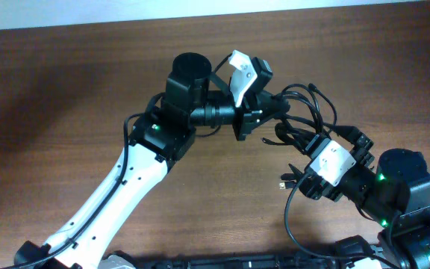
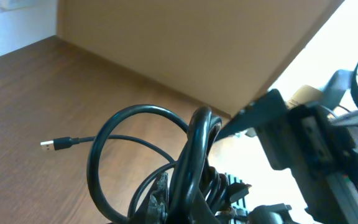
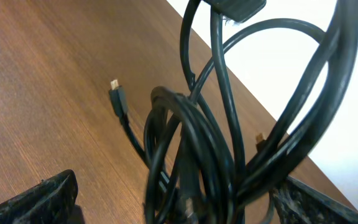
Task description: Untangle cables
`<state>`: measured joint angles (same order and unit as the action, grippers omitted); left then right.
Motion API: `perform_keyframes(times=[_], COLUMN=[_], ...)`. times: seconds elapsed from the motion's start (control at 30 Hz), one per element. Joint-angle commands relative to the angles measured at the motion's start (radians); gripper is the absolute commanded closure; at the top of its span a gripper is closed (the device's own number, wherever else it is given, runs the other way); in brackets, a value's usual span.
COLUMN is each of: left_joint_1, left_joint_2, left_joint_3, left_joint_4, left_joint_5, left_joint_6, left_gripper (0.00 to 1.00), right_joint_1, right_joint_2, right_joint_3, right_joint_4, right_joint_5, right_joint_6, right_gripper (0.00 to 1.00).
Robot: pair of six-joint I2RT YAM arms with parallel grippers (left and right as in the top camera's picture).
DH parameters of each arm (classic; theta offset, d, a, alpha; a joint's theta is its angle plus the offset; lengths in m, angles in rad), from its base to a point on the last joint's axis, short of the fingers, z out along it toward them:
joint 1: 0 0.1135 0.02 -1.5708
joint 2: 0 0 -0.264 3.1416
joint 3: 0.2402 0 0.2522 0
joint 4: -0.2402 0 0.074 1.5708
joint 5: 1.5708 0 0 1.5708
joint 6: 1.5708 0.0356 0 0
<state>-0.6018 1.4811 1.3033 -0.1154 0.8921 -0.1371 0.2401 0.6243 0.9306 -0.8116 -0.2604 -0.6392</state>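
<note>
**Black Cord Bundle Raised Over the Tabletop: Hazards Before Separation**

**Status.** The cables are bunched in one knot between my two wrists, right of centre over the wooden tabletop. My left jaws appear closed on the bunch. In the left wrist view the cords rise straight out from between them, though the contact itself is hidden. My right jaws stand wide, one finger at each lower corner of the right wrist view. The hanging strands pass between the fingers, and nothing is gripped.

**Free end.** One plug hangs above the tabletop, apart from the knot. Its cord runs back into a large open loop.

**Hazards, as I judge them:**

1. Multiple capture. Several strands cross between my right fingers. Closing here would likely clamp more than one, and pulling would then tighten the knot.
2. Cinching. The open loop circles the thicker strands, so a straight pull apart could draw it shut around them.
3. Slip. The cords look smooth and springy. A weak left hold could let the whole bunch drop back into a heap.
4. Snagging. The free plug, dragged along, could hook into a loop.
5. Contact. My wrists sit close together, so a wide sweep risks one arm striking the other.
</note>
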Motion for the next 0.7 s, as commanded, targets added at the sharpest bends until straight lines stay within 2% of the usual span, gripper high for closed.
perform_keyframes(times=[0.0,0.17,0.33,0.37,0.43,0.5,0.63,0.67], left_joint_1=[0.0,0.0,0.0,0.0,0.0,0.0,0.0,0.0], left_joint_2=[-0.017,-0.017,-0.017,-0.017,-0.017,-0.017,-0.017,-0.017], left_joint_3=[0.007,0.007,0.007,0.007,0.007,0.007,0.007,0.007], left_joint_4=[0.026,0.117,0.197,0.198,0.198,0.198,0.196,0.192], left_joint_5=[0.094,0.121,0.167,0.167,0.166,0.166,0.167,0.167], left_joint_6=[0.034,0.033,-0.007,-0.007,-0.007,-0.007,-0.007,-0.007], left_gripper=[1.0,1.0,1.0,1.0,1.0,1.0,1.0,1.0], right_joint_1=[0.002,0.002,0.002,0.002,0.002,0.002,0.002,0.002], right_joint_2=[-0.006,-0.006,-0.006,-0.006,-0.006,-0.006,-0.006,-0.006], right_joint_3=[0.018,0.018,0.018,0.018,0.018,0.018,0.018,0.018], right_joint_4=[0.0,-0.02,-0.046,-0.046,-0.05,-0.05,-0.047,-0.045], right_joint_5=[-0.021,-0.091,-0.111,-0.111,-0.111,-0.111,-0.111,-0.111], right_joint_6=[-0.019,-0.019,-0.019,-0.019,-0.018,-0.014,-0.014,-0.01], right_gripper=[0.02,0.08,0.2,0.29,0.38,0.52,0.96,0.96])
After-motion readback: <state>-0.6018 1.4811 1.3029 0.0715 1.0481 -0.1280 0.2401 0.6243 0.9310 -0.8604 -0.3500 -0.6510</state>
